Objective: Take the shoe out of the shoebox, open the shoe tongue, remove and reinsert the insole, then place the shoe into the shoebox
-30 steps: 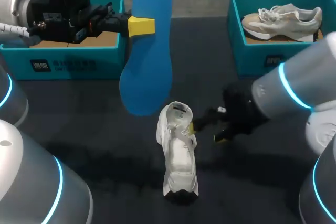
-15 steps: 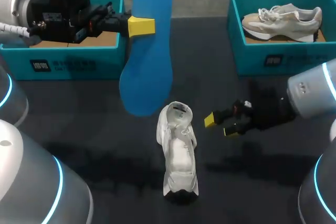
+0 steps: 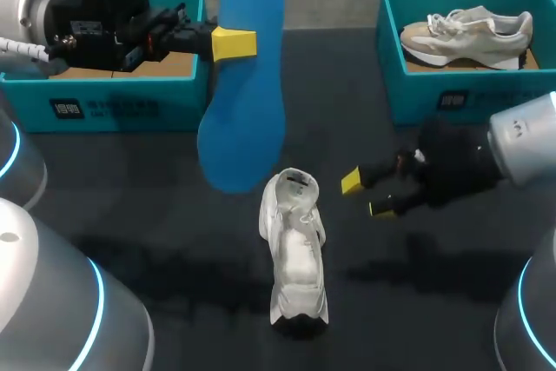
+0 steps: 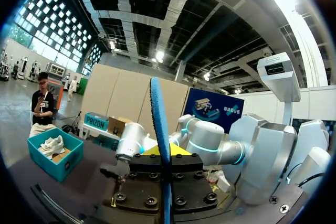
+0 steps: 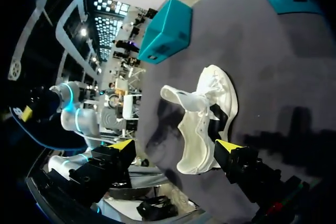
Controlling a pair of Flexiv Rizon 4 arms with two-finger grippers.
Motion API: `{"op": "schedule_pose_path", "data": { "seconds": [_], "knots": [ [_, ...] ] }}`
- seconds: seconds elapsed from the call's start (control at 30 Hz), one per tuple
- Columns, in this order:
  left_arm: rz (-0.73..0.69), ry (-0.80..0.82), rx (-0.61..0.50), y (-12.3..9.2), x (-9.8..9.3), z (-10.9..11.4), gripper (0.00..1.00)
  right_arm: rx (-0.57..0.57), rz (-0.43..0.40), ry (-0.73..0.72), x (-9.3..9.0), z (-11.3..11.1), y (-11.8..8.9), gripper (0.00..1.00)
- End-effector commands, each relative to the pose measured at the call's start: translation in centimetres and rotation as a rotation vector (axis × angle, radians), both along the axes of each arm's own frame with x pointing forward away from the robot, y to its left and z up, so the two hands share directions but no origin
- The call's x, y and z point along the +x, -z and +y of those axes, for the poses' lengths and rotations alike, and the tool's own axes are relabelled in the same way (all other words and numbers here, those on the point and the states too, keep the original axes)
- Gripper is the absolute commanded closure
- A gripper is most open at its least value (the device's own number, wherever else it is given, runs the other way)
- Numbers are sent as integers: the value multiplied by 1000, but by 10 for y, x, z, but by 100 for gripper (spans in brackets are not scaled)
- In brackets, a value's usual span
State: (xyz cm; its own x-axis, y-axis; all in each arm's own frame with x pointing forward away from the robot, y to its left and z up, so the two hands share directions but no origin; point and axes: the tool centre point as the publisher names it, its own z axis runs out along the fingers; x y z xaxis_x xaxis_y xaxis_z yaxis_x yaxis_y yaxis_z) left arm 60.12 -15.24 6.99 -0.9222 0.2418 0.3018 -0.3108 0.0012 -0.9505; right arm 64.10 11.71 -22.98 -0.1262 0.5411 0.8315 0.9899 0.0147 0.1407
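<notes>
Teal shoeboxes (image 3: 113, 110) stand behind white shoe (image 3: 295, 249); left gripper (image 3: 233, 43) clamps blue insole (image 3: 248, 102), right gripper (image 3: 367, 195) splayed.

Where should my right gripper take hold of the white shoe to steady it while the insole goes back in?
Probably the side wall of the white shoe at the opening's rim, coming from the right arm's side, where the open right gripper stands. The tongue is pulled up, exposing that rim, and a side grip leaves the opening free for the blue insole in the left gripper.
</notes>
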Motion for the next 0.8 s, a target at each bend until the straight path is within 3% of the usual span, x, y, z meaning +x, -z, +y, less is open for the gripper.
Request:
{"op": "schedule_pose_path", "data": {
  "seconds": [0.03, 0.4, 0.8],
  "knots": [
    [0, 1, 2, 0, 0, 0, 100, 25, 19, 2, 3, -6, -8, 0],
    [0, 1, 2, 0, 0, 0, 100, 138, 74, -1, 19, -4, -26, 0],
    [0, 1, 2, 0, 0, 0, 100, 187, 116, 53, 28, -7, -40, 0]
  ]
}}
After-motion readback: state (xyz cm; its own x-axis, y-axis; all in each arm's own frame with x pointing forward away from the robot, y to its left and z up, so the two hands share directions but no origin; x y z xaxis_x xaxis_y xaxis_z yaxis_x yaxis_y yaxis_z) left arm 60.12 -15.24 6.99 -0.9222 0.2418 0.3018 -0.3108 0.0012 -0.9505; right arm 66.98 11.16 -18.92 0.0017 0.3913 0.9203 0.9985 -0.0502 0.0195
